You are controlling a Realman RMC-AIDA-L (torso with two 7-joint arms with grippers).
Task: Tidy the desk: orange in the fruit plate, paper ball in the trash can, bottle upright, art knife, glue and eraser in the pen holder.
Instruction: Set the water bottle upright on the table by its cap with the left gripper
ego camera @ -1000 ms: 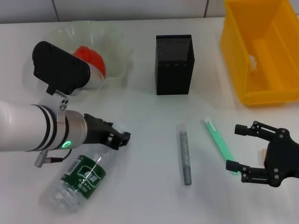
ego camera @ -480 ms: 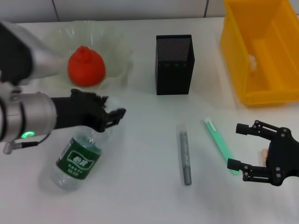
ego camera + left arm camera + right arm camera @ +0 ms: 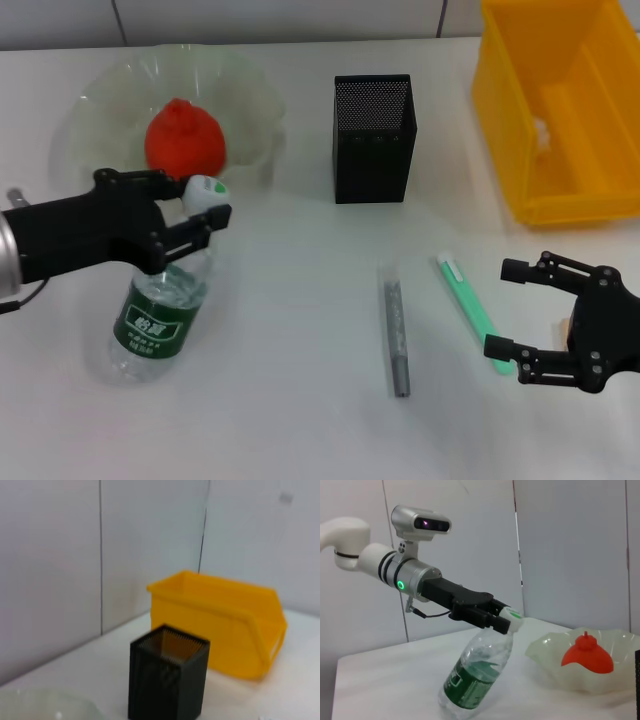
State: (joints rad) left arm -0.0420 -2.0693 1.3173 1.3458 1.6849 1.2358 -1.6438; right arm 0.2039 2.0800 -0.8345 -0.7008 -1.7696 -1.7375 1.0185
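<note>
The left tool point(image 3: 190, 222) had clamped its fingers round the neck of the bottle point(image 3: 160, 310), just under the white cap, and in the last second it had swung that end up and toward the fruit plate point(image 3: 250, 90), so the bottle went from lying nearly flat to leaning at a steep tilt, its base on the tabletop point(image 3: 300, 420) in front of the plate. From the right wrist view the lean was plain: bottle point(image 3: 477, 672) propped on its bottom edge, cap end held high in the left tool point(image 3: 495, 617). I judged the standing-up step was about half done, with the last bit of rotation needed before letting go. The orange point(image 3: 184, 140) sat in the plate already, and something white, probably the paper ball point(image 3: 541, 131), lay inside the trash can point(image 3: 500, 110), well to the right of the plate. The pen holder point(image 3: 373, 140) stood between plate and can, with 2 slim items, a grey stick point(image 3: 396, 335) and a green one point(image 3: 468, 310), lying in front of it. The right tool point(image 3: 517, 310) hovered just beside the green one, fingers spread wide, empty.
</note>
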